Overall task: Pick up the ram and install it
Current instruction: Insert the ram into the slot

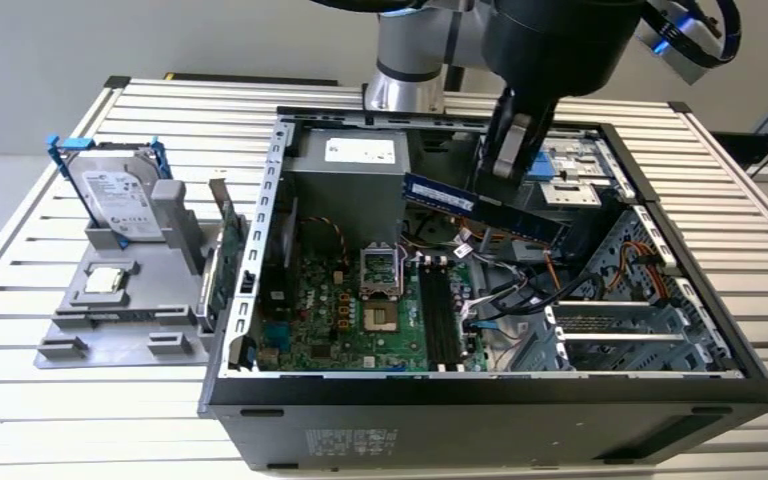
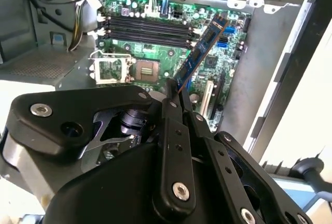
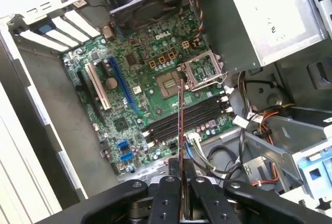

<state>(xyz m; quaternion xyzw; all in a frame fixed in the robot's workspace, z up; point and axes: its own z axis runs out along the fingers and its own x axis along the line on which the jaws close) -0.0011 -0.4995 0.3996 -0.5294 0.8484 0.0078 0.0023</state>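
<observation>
The ram is a long dark-blue stick with black chips, held in the air above the open computer case, tilted down toward the exterior view's right. My gripper is shut on its upper edge. In the second wrist view the ram sticks out from my gripper over the green motherboard. In the first wrist view the ram shows edge-on, rising from my gripper above the black memory slots. The slots lie lower in the case, apart from the stick.
A silver hard drive in a blue frame stands on a grey fixture at the exterior view's left, beside a green expansion card. Inside the case are the power supply, the processor socket and loose cables.
</observation>
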